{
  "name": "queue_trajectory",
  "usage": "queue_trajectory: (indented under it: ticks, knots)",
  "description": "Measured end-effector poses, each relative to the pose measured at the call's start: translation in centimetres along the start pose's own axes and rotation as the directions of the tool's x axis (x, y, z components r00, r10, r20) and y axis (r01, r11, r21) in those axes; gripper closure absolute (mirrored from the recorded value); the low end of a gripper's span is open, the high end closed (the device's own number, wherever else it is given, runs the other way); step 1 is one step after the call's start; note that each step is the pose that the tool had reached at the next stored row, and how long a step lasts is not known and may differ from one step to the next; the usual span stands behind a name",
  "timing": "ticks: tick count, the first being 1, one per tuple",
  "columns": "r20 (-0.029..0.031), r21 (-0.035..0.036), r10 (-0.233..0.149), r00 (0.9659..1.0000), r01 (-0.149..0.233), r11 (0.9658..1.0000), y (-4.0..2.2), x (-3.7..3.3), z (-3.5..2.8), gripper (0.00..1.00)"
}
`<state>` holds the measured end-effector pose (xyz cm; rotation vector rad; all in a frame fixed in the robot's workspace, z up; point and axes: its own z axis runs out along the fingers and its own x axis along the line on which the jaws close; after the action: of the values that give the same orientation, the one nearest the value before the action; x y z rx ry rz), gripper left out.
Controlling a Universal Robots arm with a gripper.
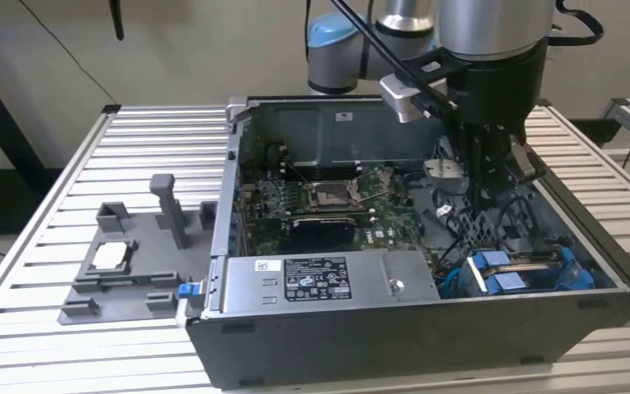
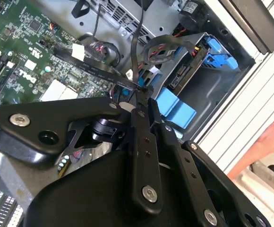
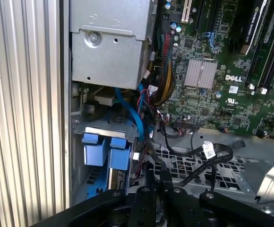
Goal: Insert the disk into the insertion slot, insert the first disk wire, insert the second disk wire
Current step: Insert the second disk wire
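The disk (image 2: 182,73) sits in the insertion slot (image 2: 193,92), the dark grey cage in the case's corner. Its blue carrier tabs (image 1: 501,272) face up at the exterior view's lower right and also show in the first wrist view (image 3: 104,150). My gripper (image 2: 139,100) hangs inside the case just beside the cage, its black fingers (image 2: 144,142) pinched together on a thin black disk wire (image 2: 135,56). In the first wrist view the gripper (image 3: 158,179) holds the same wire (image 3: 149,142) beside the blue tabs. In the exterior view the gripper (image 1: 492,187) stands above the cage.
The silver power-supply box (image 1: 315,279) lies along the case's front, with the green motherboard (image 1: 326,197) behind it. A looped black cable with a white tag (image 3: 208,151) lies near the gripper. A grey fixture (image 1: 129,263) stands on the slatted table. A person's hand (image 2: 269,137) is outside the case.
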<state>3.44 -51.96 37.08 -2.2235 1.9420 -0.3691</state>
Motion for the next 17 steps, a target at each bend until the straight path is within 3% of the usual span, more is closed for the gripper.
queue_trajectory:
  ticks: [3, 5, 12, 17]
  knots:
    - [0.0003, -0.003, 0.0, 1.0, 0.0, 1.0, -0.1, 0.22, 0.05, 0.84]
    - [0.0015, -0.0115, 0.0, 1.0, 0.001, 0.9999, -0.4, 0.58, 0.19, 0.84]
    - [0.0068, -0.0493, -0.002, 1.0, 0.002, 0.9988, -1.64, 2.07, 0.85, 0.84]
    - [0.0116, -0.0827, -0.003, 0.9999, 0.004, 0.9966, -2.48, 3.13, 1.29, 0.84]
